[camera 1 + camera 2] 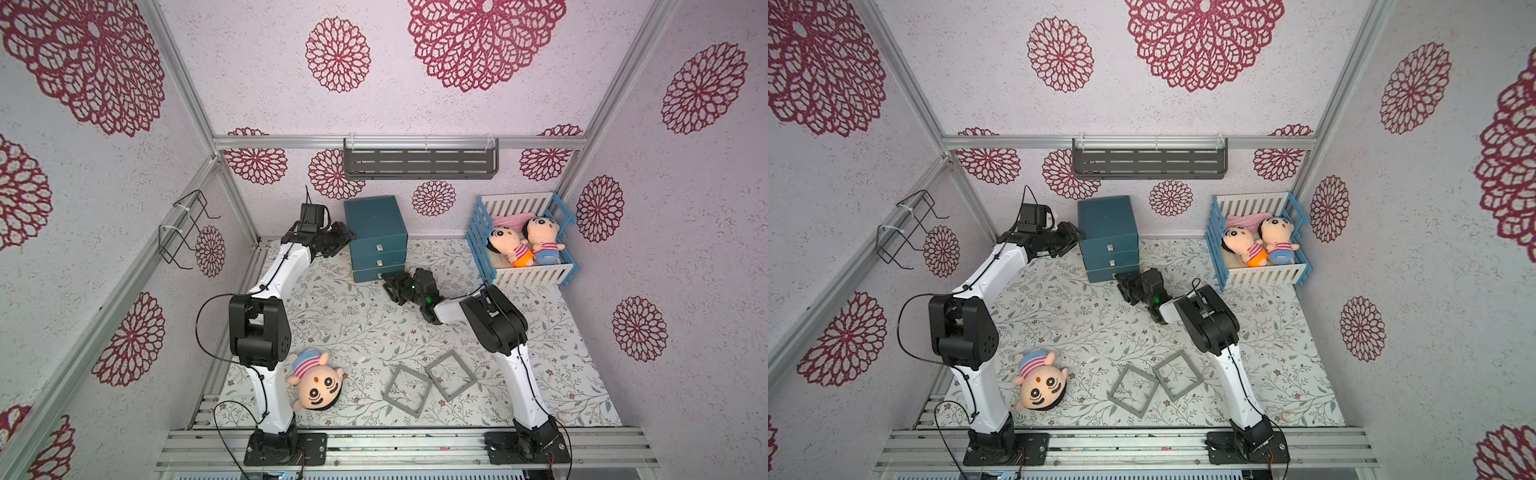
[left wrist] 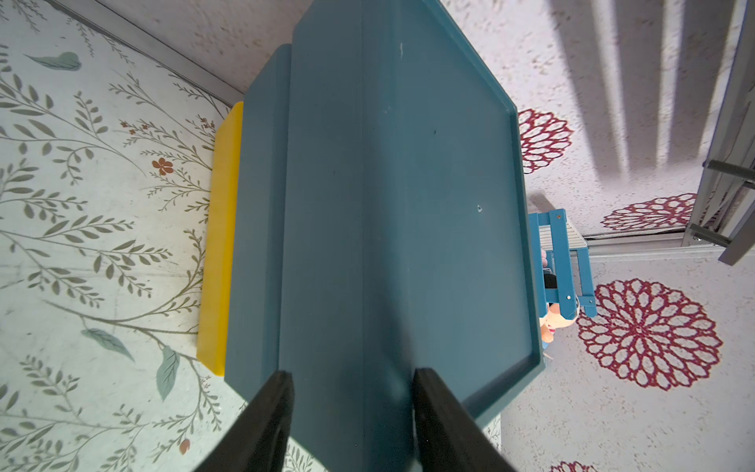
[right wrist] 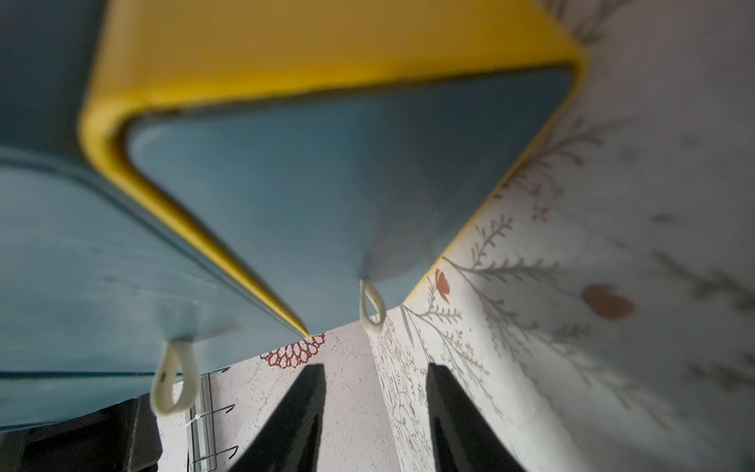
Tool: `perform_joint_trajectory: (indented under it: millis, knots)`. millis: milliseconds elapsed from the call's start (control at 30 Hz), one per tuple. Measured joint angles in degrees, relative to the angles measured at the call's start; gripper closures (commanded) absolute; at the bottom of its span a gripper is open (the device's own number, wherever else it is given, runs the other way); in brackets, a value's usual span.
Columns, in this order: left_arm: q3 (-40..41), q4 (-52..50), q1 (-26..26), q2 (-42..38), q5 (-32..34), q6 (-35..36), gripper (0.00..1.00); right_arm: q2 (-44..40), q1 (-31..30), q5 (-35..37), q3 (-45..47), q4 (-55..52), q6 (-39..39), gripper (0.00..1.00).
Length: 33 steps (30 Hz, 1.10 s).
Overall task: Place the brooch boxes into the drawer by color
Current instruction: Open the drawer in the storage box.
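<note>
The drawer (image 1: 376, 235) stands at the back of the worktop (image 1: 357, 328), close to the rear wall.

The left tool (image 1: 348, 236) is at the drawer's left side, high up near its top. In the left wrist view its fingers (image 2: 278, 408) are spread and the drawer's top left edge runs between them. Whether they actually press on the shell, can't tell.

The right tool (image 1: 390, 286) is low at the drawer's front, just right of the lowest pull. In the right wrist view its fingers (image 3: 302, 412) stand apart with nothing between them. The bottom pull (image 3: 371, 306) is a white loop just ahead of the gap, not inside it. The middle pull (image 3: 173, 384) hangs off to one side.

The lowest section has a yellow surround (image 3: 310, 53) (it also shows as a yellow slab at the drawer's foot in the left wrist view).

Both top views show two boxes: the left grey brooch box (image 1: 405, 390) and the right grey brooch box (image 1: 451, 375). They lie flat on the worktop, well in front of the drawer, with adjacent corners just beside each other. Neither tool is near them.

A plush doll (image 1: 314, 380) lies face-up, also well in front of the drawer and off to its left. The crib (image 1: 480, 237) stands to the drawer's right and holds two more dolls.
</note>
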<state>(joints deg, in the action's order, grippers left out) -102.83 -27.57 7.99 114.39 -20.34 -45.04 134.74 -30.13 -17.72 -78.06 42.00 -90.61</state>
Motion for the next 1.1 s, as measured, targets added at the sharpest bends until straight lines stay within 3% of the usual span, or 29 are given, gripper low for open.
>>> perform_joint_trajectory:
  millis: [533,833,1100]
  knots:
    - [-0.2,-0.4,0.0,0.0,0.0,0.0,0.47,3.8,0.0,0.3,-4.9,-1.6,-0.6,0.73]
    - [-0.3,-0.6,0.0,0.0,0.0,0.0,0.48,4.6,0.0,1.3,-6.5,-1.7,-1.6,1.0]
    - [-0.3,-0.7,0.0,0.0,0.0,0.0,0.48,4.6,-0.3,1.7,-6.4,-1.6,-1.9,1.0]
